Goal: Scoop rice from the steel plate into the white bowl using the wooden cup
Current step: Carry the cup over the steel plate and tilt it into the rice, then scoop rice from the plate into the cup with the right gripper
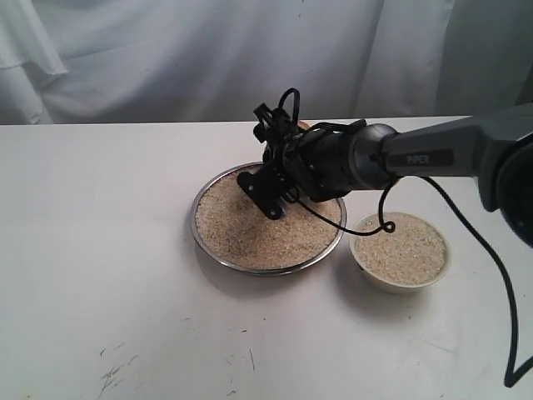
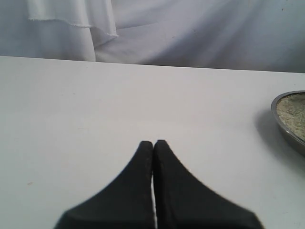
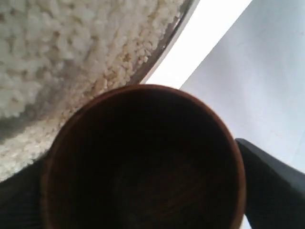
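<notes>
Working over a white table against white drapes. Clamping the cup across its wall in the right gripper, jaws spread wide, tilting low over rice in the plate, seemingly empty inside. Handling as light, stiff, smooth wood, slip-prone; gripping mid-wall. Resting the left gripper pinched shut. Leaving the bowl beside the plate.

Clearance: tabletop left and front, open.
Blocked over steel plate by right arm (white bowl just beside).
</notes>
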Robot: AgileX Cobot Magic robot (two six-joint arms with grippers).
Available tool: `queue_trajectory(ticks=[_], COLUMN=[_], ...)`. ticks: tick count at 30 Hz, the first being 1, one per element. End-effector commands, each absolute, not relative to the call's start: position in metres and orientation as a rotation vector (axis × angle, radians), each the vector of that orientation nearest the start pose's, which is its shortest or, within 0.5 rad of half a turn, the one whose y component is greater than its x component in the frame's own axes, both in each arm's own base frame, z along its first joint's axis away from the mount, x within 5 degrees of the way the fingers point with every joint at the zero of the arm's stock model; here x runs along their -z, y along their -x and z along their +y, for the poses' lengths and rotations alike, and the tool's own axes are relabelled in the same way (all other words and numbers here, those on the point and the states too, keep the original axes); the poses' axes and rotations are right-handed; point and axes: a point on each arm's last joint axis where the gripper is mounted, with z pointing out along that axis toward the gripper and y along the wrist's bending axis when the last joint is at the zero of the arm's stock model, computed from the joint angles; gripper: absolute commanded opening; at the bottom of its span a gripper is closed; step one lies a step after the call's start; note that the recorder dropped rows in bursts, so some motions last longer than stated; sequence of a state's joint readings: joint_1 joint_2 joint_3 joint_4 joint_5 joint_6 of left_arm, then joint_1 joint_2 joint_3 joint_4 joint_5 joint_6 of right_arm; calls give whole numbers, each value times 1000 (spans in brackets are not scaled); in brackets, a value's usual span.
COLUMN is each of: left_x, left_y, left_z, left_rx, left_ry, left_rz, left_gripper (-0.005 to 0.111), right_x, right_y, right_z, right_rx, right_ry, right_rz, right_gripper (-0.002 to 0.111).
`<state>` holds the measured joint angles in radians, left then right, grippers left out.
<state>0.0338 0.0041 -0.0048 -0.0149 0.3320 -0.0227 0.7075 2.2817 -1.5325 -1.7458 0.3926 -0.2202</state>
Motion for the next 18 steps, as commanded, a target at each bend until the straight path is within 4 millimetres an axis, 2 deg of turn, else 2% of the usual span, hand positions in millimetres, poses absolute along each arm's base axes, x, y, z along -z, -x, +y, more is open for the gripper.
queue_trajectory(ticks=[1,8,12,18], left_x=[-184,-184,-184,-184], left_y=[-54,-54,-54,-54], left_z=[1,1,1,1], left_rx=[7,7,7,7], left_ry=[64,64,64,64], left_rz=[1801,1801,1801,1801], left_gripper=[0,0,0,0], right_x=[-120,-114,-107,-99], right_y=[-402,-392,-380,-367], right_z=[300,313,319,319], right_rx=[1200,1251,1175,1186], right_ry=[2314,2416,2510,2616], right_rz=[597,368,364,349], right_gripper=[0,0,0,0])
